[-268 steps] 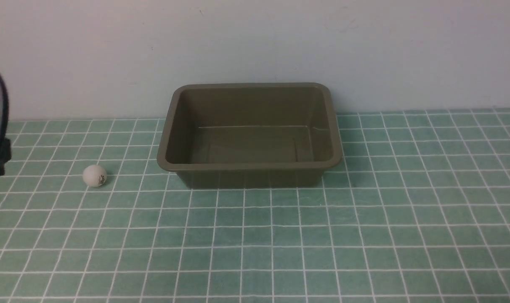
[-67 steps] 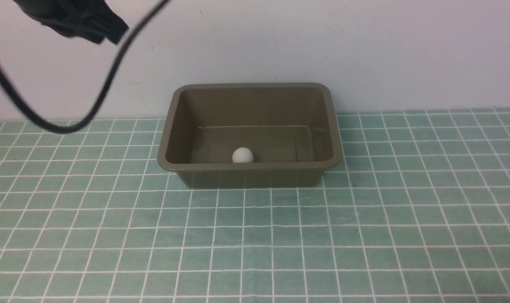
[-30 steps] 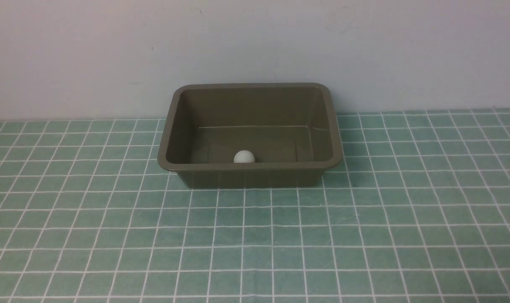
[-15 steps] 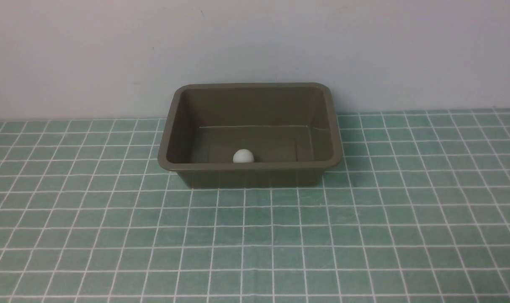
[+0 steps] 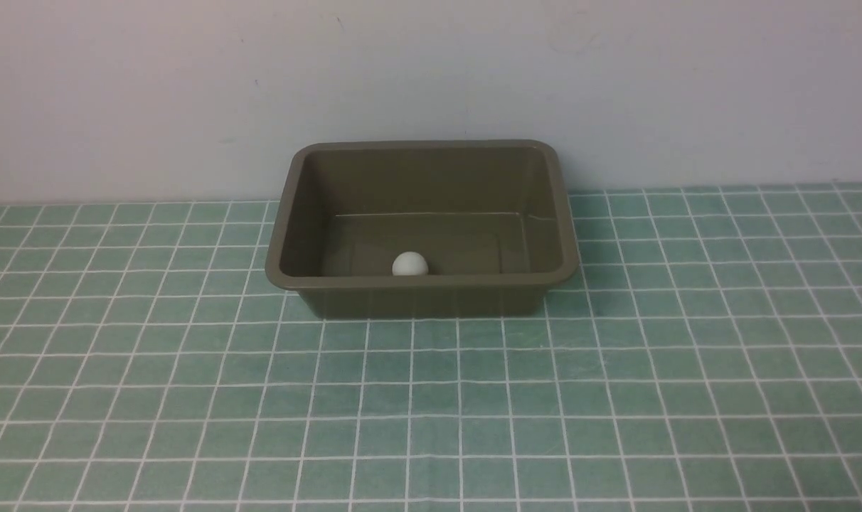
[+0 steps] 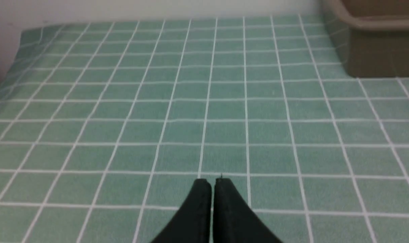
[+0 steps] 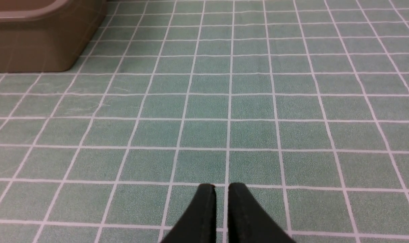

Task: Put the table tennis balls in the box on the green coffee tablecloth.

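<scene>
The white table tennis ball [image 5: 410, 264] lies inside the box [image 5: 422, 288], on its floor close against the near wall and a little left of the middle of that wall, so that the near rim hides its underside in the front view. The box is an olive-brown lidless tub with rounded corners and a flared rim; it stands upright on the green coffee tablecloth [image 5: 616, 398], at the far side of the bench, its back edge close to the pale wall [image 5: 118, 92]. The cloth, teal with thin white lines in small squares, lies flat over the bench. Neither arm shows in the front view. In the left wrist view the left tool [image 6: 212, 184] hangs low over bare cloth with its two black fingers [image 6: 199, 202] pressed together, closed on nothing; a corner of the box shows well apart from it. In the right wrist view the right tool [image 7: 221, 189] likewise hovers over bare cloth with its fingers [image 7: 240, 206] drawn nearly together, only a thin slit between them, empty, the box's corner again well apart.
</scene>
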`<state>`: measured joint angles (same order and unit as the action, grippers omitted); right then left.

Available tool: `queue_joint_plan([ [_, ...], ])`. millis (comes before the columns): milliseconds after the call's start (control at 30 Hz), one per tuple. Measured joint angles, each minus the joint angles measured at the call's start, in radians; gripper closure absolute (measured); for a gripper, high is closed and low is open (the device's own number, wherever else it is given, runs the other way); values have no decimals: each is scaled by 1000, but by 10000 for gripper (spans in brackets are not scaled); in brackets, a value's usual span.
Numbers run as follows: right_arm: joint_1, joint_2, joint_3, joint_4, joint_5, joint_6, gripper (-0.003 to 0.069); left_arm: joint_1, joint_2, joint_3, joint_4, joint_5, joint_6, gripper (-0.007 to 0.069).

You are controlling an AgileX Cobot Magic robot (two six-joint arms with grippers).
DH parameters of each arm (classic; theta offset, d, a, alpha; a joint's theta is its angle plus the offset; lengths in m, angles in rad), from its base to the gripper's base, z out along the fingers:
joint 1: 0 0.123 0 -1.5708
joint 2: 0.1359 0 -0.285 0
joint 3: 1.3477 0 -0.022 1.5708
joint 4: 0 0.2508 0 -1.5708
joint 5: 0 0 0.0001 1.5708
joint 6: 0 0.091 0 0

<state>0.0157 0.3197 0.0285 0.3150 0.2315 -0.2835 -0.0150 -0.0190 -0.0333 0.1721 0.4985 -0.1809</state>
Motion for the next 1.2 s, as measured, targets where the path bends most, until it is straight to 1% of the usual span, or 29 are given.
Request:
queue_joint_plan([
  [67,0,0,0,0,0,0,615,4,0,40,0,-24,-5,629],
  [233,0,0,0,0,0,0,615,4,1,53,-11,-80,-7,629],
  [1200,0,0,0,0,0,0,615,4,1,54,-12,-85,-7,629],
])
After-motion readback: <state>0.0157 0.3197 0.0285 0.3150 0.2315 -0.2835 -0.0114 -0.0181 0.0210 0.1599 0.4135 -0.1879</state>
